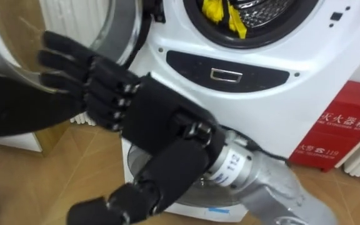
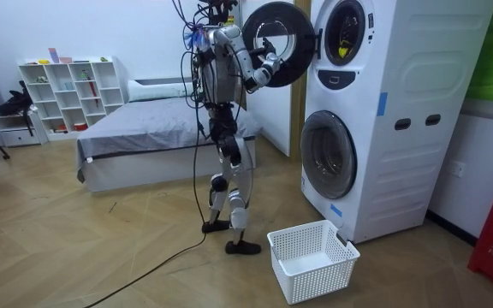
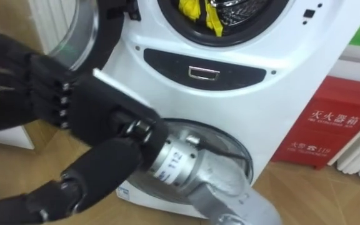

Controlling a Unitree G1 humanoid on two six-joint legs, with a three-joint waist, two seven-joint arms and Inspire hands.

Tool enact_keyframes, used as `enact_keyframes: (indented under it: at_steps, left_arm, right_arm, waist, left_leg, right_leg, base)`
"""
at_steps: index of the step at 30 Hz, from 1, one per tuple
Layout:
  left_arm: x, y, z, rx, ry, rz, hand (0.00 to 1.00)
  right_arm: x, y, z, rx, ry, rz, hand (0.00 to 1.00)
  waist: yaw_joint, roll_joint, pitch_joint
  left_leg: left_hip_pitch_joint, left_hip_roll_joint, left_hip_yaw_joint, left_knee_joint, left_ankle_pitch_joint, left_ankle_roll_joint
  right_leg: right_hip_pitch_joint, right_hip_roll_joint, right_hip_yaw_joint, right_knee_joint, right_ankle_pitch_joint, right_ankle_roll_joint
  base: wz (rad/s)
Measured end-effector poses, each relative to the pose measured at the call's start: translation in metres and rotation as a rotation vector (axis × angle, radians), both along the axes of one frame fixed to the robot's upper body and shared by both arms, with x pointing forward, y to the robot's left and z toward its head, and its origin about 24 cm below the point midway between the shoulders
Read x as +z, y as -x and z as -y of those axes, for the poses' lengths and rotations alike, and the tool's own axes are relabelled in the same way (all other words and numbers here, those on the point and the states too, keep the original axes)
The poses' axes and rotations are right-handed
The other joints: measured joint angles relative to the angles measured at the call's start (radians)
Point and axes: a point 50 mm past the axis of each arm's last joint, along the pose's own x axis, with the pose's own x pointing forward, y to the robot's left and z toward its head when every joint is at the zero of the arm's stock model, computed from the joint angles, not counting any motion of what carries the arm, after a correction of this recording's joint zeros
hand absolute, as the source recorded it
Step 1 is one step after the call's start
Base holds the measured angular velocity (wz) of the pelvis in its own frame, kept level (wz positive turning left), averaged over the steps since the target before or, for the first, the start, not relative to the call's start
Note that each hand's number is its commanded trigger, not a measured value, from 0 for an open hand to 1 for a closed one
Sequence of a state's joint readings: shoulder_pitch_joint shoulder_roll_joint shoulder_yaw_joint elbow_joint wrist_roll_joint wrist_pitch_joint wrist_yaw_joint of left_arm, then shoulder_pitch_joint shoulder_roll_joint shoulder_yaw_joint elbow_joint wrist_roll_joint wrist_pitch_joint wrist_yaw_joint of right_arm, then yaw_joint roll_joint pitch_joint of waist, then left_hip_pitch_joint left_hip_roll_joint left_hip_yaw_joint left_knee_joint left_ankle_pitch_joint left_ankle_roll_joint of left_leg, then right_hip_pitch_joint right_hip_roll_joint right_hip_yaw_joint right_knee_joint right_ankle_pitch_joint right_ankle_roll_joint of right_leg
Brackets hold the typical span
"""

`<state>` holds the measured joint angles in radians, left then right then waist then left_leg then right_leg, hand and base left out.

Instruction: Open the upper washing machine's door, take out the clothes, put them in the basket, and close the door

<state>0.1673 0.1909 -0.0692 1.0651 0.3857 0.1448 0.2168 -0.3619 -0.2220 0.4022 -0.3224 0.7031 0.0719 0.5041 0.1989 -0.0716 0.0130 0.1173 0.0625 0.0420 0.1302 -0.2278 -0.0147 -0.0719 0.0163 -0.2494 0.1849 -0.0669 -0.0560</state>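
Yellow clothes (image 1: pixel 220 15) hang inside the drum of the upper washing machine (image 1: pixel 274 94), whose round door (image 1: pixel 114 31) stands swung open to the left. My right hand (image 1: pixel 142 112) is raised in front of the machine, below the drum opening and apart from the clothes. Its fingers are straight and spread, pointing up-left towards the door, and it holds nothing. The dark shape on the left behind those fingers is the door's black rim. In the room view I stand upright facing the stacked machines (image 2: pixel 375 111).
A white laundry basket (image 2: pixel 312 261) stands on the wooden floor in front of the lower machine, whose door (image 2: pixel 326 154) is closed. A red box (image 1: pixel 336 131) sits on the floor right of the machines. A bed (image 2: pixel 144 141) and a shelf (image 2: pixel 67 94) are behind me.
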Motion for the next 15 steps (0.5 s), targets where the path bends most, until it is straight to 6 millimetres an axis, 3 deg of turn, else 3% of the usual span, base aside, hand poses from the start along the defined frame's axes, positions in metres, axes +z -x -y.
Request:
enact_keyframes:
  at_steps: [6,8,15]
  left_arm:
    - [0.001,0.001,-0.002,0.035,-0.01,0.01,0.0]
    - [0.0,0.004,-0.001,0.051,-0.011,0.008,0.0]
    - [0.0,0.005,-0.001,0.066,-0.008,0.015,0.0]
  right_arm:
    - [0.002,0.01,0.003,0.009,0.023,0.022,0.0]
    - [0.008,0.012,0.007,-0.008,0.024,0.058,0.0]
    - [0.019,0.004,0.025,-0.146,0.01,0.104,0.0]
  waist:
    - [-0.015,0.004,-0.012]
    - [-0.019,0.001,-0.0201]
    - [-0.029,-0.004,-0.0209]
  left_leg:
    - [0.001,0.002,0.01,0.001,-0.006,0.0]
    - [0.001,0.002,0.009,0.003,-0.006,-0.001]
    - [0.027,0.002,0.007,0.002,-0.006,-0.001]
  right_leg:
    - [0.0,0.003,0.006,0.003,0.001,-0.001]
    - [0.002,0.003,0.006,0.003,0.001,-0.001]
    - [0.028,0.002,0.006,0.003,0.001,-0.001]
  base:
    - [-0.02]
    - [0.0]
    - [0.0]
